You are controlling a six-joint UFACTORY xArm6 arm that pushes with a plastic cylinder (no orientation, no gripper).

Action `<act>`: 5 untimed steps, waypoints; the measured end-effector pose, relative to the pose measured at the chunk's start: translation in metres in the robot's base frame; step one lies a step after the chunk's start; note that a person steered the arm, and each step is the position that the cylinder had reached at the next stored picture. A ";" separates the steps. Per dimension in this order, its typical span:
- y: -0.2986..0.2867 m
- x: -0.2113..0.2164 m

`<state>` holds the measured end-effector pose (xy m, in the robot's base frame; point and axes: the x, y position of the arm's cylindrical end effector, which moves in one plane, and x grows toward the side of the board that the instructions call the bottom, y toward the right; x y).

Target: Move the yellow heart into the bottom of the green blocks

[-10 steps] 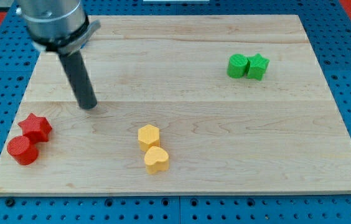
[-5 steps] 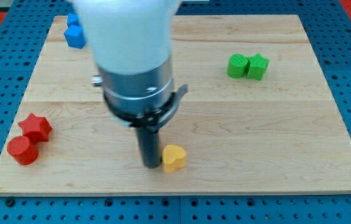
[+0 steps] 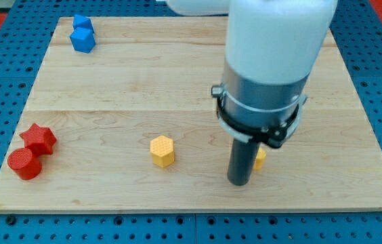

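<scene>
The arm carries no claw and holds nothing; it ends in a dark rod whose tip [image 3: 239, 181] rests on the wooden board [image 3: 353, 169] near the view's bottom edge. Just to the tip's right, and a touch toward the view's top, a sliver of the yellow heart [image 3: 261, 158] shows from behind the rod. It looks to be touching the rod or nearly so, though the contact itself is hidden.

The green blocks cannot be seen at all, as the arm's wide body covers the board above the tip. So the heart lies on the rod's right side, and any further push toward the view's top and right would, as a judgement, need the tip below and left of the heart.

Well to the tip's left sits the yellow hexagon [image 3: 162, 150]. Farther left are the red star [image 3: 38, 137] and red cylinder [image 3: 24, 163], touching. Two blue blocks [image 3: 81, 34] sit far off at the top left.
</scene>
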<state>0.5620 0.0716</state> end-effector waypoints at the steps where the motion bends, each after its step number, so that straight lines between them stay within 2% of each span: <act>1: 0.025 -0.023; 3: 0.070 -0.080; 5: 0.073 -0.142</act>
<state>0.4196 0.1443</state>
